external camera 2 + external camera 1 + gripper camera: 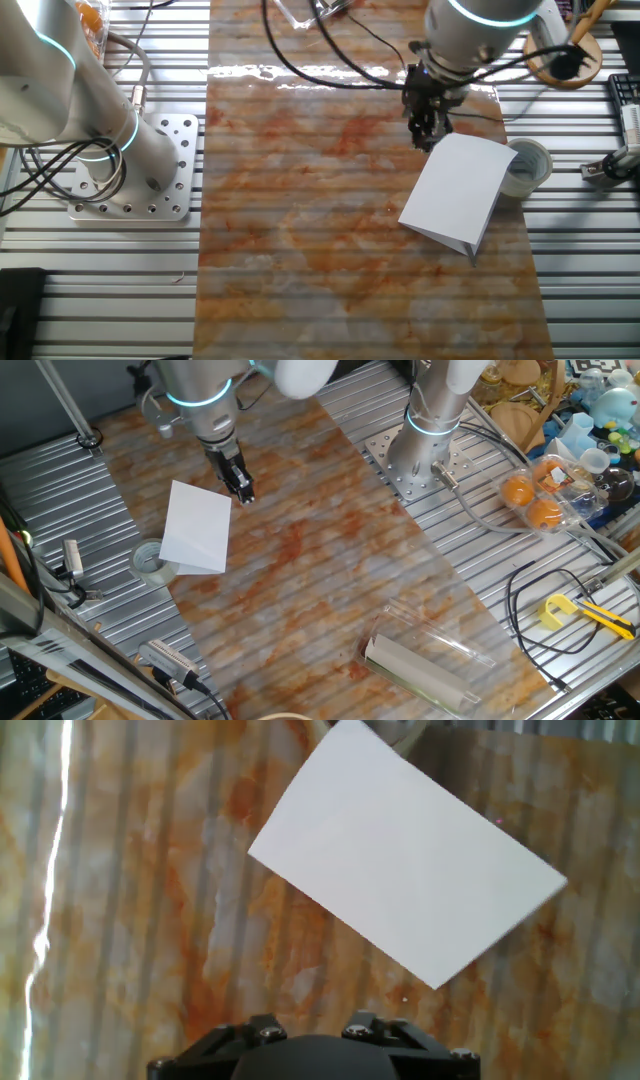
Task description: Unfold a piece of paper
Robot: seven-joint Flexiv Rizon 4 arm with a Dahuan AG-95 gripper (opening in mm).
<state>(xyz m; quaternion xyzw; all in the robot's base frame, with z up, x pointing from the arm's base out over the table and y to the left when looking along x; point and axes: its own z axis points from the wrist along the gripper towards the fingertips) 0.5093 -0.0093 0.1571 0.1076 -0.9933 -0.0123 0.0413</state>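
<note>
The piece of paper is a plain white sheet, folded in half, lying on the orange-streaked mat. It also shows in the other fixed view and in the hand view. One edge rests on a roll of clear tape, so the sheet sits slightly tilted. No blue scribble shows. My gripper hangs well above the mat beside the paper's far corner, not touching it, and it also shows in the other fixed view. Its fingers look open and empty. The hand view shows only the gripper's body, not the fingertips.
A grey-white roll in a clear plastic casing lies at the mat's near end. A second arm's base stands on a bolted plate. Oranges in a clear box, black cables and a yellow tool lie to the right.
</note>
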